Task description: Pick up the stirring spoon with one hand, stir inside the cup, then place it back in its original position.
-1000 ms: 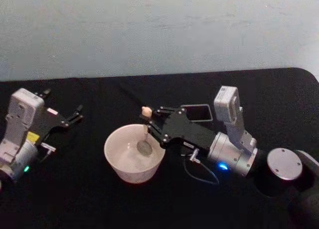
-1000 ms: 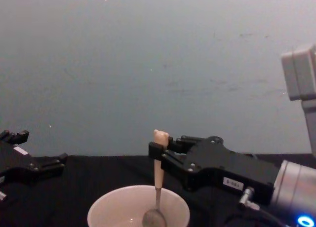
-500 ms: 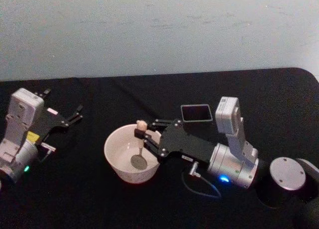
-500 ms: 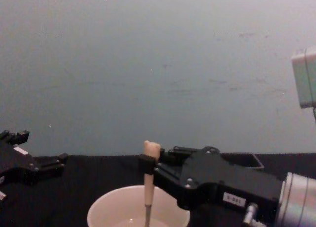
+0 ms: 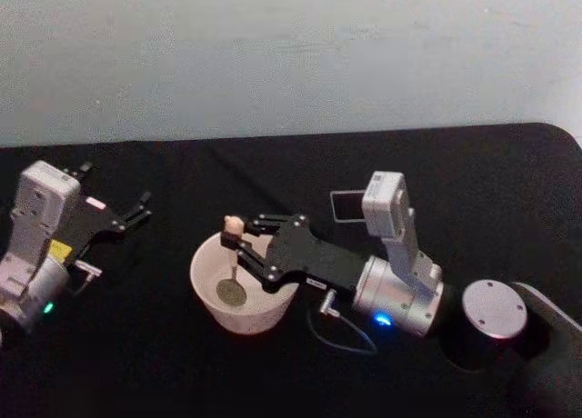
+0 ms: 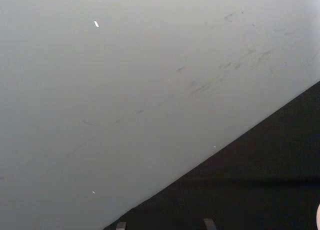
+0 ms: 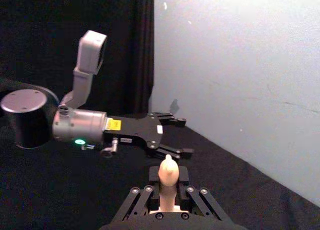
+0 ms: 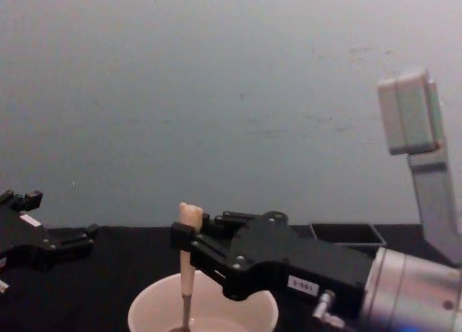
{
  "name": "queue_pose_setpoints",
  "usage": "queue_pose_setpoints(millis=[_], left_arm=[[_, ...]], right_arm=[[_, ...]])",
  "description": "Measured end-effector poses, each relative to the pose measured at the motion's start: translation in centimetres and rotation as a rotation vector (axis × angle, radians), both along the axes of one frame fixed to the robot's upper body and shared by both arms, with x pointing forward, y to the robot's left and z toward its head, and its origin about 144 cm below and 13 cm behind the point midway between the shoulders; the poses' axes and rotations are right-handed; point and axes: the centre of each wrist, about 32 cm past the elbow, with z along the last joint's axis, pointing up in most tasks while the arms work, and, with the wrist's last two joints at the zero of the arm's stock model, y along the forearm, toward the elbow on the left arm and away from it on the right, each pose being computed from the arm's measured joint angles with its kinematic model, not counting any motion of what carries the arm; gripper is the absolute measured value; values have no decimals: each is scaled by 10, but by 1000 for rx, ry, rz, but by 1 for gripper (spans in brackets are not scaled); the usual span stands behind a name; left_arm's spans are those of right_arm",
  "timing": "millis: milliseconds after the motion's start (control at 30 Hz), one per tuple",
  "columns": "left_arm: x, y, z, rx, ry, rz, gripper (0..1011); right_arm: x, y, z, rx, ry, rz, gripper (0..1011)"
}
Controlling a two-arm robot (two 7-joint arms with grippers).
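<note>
- your right tool is closed on the stirring spoon just under its bear head, holding it near upright.
- the spoon's metal bowl hangs inside the cup, toward its left side.
- the dark grey holder stands right of the cup, farther back.
- your left tool sits at the left of the surface, jaws spread wide, empty.

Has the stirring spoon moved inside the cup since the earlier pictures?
Yes. The stirring spoon, held by the right tool, shifted toward the left side of the cup.
</note>
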Motion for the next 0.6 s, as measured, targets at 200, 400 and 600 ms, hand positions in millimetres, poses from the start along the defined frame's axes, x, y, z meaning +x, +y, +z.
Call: queue_pose_setpoints(millis=[200,400,600], left_arm=[[0,0,0,0,0,0,1001],[0,0,0,0,0,0,1001],[0,0,0,0,0,0,1001]], right_arm=[[11,7,1,-1,-12,-21,209],[19,6,2,-4,-19,-55,209],[24,1,2,-6,-20,-87,209]])
